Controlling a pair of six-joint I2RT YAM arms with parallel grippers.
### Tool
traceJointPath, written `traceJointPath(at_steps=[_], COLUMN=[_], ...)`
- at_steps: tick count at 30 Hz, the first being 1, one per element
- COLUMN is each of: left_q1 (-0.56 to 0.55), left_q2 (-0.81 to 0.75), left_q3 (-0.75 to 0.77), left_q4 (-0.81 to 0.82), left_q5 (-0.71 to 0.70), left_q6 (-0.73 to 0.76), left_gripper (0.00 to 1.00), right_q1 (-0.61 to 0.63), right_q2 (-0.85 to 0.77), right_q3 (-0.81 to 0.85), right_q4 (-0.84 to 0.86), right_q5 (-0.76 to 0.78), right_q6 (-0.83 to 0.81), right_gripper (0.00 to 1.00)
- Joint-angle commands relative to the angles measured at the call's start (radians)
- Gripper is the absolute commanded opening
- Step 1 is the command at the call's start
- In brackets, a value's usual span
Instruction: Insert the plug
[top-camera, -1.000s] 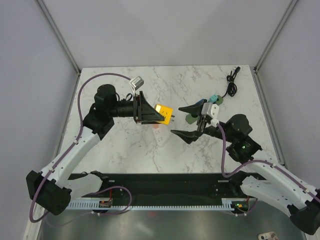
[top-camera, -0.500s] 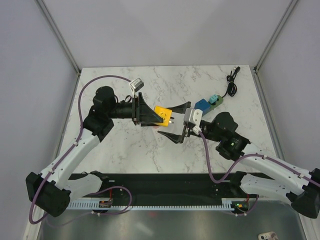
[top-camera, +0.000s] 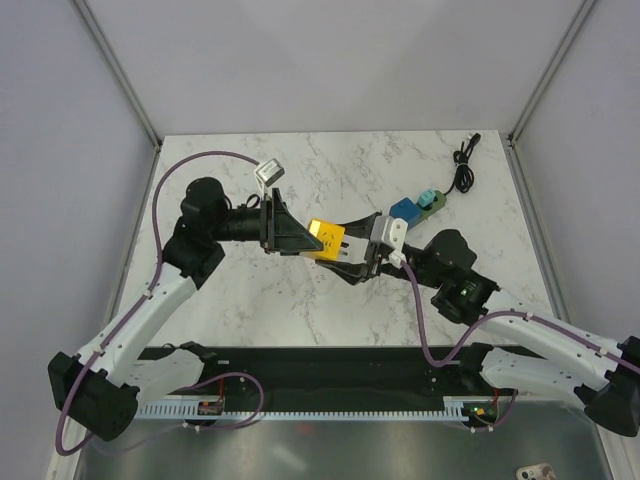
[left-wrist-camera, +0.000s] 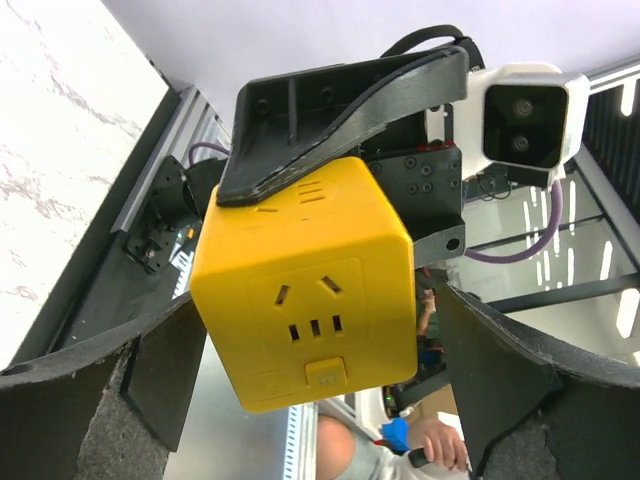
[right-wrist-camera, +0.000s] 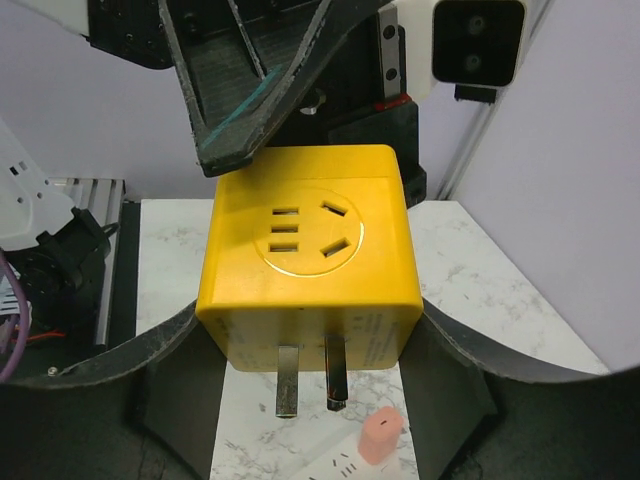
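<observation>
A yellow cube plug (top-camera: 327, 238) with two metal prongs (right-wrist-camera: 308, 378) hangs in the air above the table's middle. My left gripper (top-camera: 300, 236) is open round it from the left; one of its fingers (right-wrist-camera: 250, 110) lies on the cube's top. My right gripper (top-camera: 350, 250) has its jaws round the same cube from the right. Its fingers (right-wrist-camera: 170, 370) lie against both sides of the cube (right-wrist-camera: 310, 250). In the left wrist view the cube (left-wrist-camera: 305, 290) shows its socket face. Below the prongs lies a white power strip (right-wrist-camera: 335, 462) with a pink plug (right-wrist-camera: 380, 435) in it.
A blue adapter (top-camera: 405, 208) and a teal one (top-camera: 430, 198) lie on the marble table (top-camera: 250, 170) at the right. A coiled black cable (top-camera: 462, 165) lies at the back right corner. The arms' black base rail (top-camera: 330, 375) runs along the near edge.
My right gripper has moved left from beside the blue and teal adapters and brought its open jaws in round the yellow cube, narrowing onto it. My left gripper has opened round the cube.
</observation>
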Motion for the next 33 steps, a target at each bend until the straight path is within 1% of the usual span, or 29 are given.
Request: traceJointPath(at_steps=[1, 3, 4, 5, 6, 7, 8, 9, 11, 12, 13, 14, 15, 16, 17, 18, 19, 20, 21, 22, 23, 24, 25, 26, 28, 31, 32, 33], left_q1=[-0.002, -0.003, -0.002, -0.002, -0.002, -0.003, -0.002, -0.002, -0.003, -0.003, -0.002, -0.003, -0.005, -0.005, -0.005, -0.006, -0.005, -0.005, -0.005, -0.005, -0.006, -0.005, -0.005, -0.005, -0.005, -0.007, -0.011, -0.016], left_q2=[-0.022, -0.03, -0.033, -0.039, -0.044, -0.047, -0.056, -0.061, -0.077, -0.09, -0.105, -0.122, -0.171, -0.2, -0.237, -0.304, -0.336, -0.364, -0.384, -0.418, -0.421, -0.423, -0.413, -0.409, -0.401, -0.404, -0.404, -0.406], left_q3=[0.073, 0.084, 0.093, 0.107, 0.135, 0.15, 0.164, 0.181, 0.192, 0.196, 0.193, 0.186, 0.151, 0.12, 0.085, 0.016, -0.017, -0.041, -0.073, -0.087, -0.095, -0.095, -0.095, -0.092, -0.088, -0.098, -0.106, -0.124], left_q4=[-0.028, -0.048, -0.123, -0.169, -0.229, -0.34, -0.401, -0.436, -0.504, -0.515, -0.515, -0.498, -0.468, -0.429, -0.352, -0.317, -0.287, -0.261, -0.242, -0.225, -0.22, -0.219, -0.219, -0.219, -0.219, -0.196, -0.181, -0.164], left_q5=[-0.003, -0.015, -0.026, -0.041, -0.081, -0.115, -0.154, -0.219, -0.265, -0.335, -0.371, -0.406, -0.466, -0.466, -0.465, -0.465, -0.452, -0.43, -0.363, -0.336, -0.313, -0.249, -0.216, -0.155, -0.115, -0.055, -0.046, -0.015], left_q6=[0.153, 0.215, 0.247, 0.328, 0.379, 0.435, 0.538, 0.578, 0.676, 0.704, 0.735, 0.812, 0.859, 0.918, 1.018, 1.063, 1.104, 1.205, 1.253, 1.285, 1.333, 1.354, 1.373, 1.402, 1.424, 1.431, 1.421, 1.41], left_gripper=[1.0, 1.0, 1.0, 1.0, 1.0, 1.0, 1.0, 1.0, 1.0, 1.0, 1.0, 0.96, 0.89, 0.83, 0.83, 0.83, 0.83, 0.86, 0.87, 0.88, 0.88, 0.9, 0.9, 0.9, 0.9, 0.9, 0.9, 0.9], right_q1=[0.005, 0.003, 0.005, 0.003, 0.005, 0.003, 0.003, 0.003, 0.003, 0.002, 0.002, 0.002, 0.003, 0.002, 0.002, 0.0, -0.003, -0.018, -0.031, -0.046, -0.082, -0.099, -0.113, -0.139, -0.161, -0.198, -0.207, -0.207], right_q2=[-0.031, -0.038, -0.044, -0.051, -0.064, -0.069, -0.074, -0.083, -0.095, -0.106, -0.11, -0.114, -0.12, -0.124, -0.13, -0.14, -0.143, -0.146, -0.144, -0.141, -0.134, -0.114, -0.103, -0.086, -0.075, -0.071, -0.071, -0.071], right_q3=[0.001, 0.004, 0.0, -0.003, 0.0, 0.001, 0.006, 0.013, 0.02, 0.018, 0.009, 0.003, -0.009, -0.017, -0.026, -0.032, -0.039, -0.04, -0.036, -0.033, -0.026, -0.008, 0.003, 0.013, 0.038, 0.044, 0.04, 0.038], right_q4=[0.04, -0.023, -0.039, -0.065, -0.085, -0.106, -0.155, -0.184, -0.227, -0.258, -0.272, -0.289, -0.295, -0.296, -0.295, -0.296, -0.304, -0.321, -0.327, -0.327, -0.326, -0.326, -0.326, -0.324, -0.321, -0.237, -0.141, -0.096], right_q5=[0.013, 0.056, 0.061, 0.071, 0.076, 0.077, 0.094, 0.099, 0.09, 0.076, 0.061, 0.042, 0.003, -0.022, -0.046, -0.071, -0.106, -0.132, -0.163, -0.244, -0.283, -0.315, -0.353, -0.41, -0.445, -0.508, -0.522, -0.534], right_q6=[0.1, 0.133, 0.146, 0.176, 0.184, 0.211, 0.245, 0.259, 0.291, 0.335, 0.369, 0.403, 0.478, 0.513, 0.541, 0.572, 0.606, 0.624, 0.643, 0.696, 0.725, 0.756, 0.79, 0.834, 0.868, 0.978, 1.03, 1.108], right_gripper=[0.0, 0.0, 0.0, 0.0, 0.0, 0.0, 0.0, 0.0, 0.0, 0.0, 0.0, 0.0, 0.0, 0.0, 0.0, 0.0, 0.0, 0.0, 0.0, 0.0, 0.0, 0.0, 0.0, 0.0, 0.0, 0.0, 0.0, 0.0])
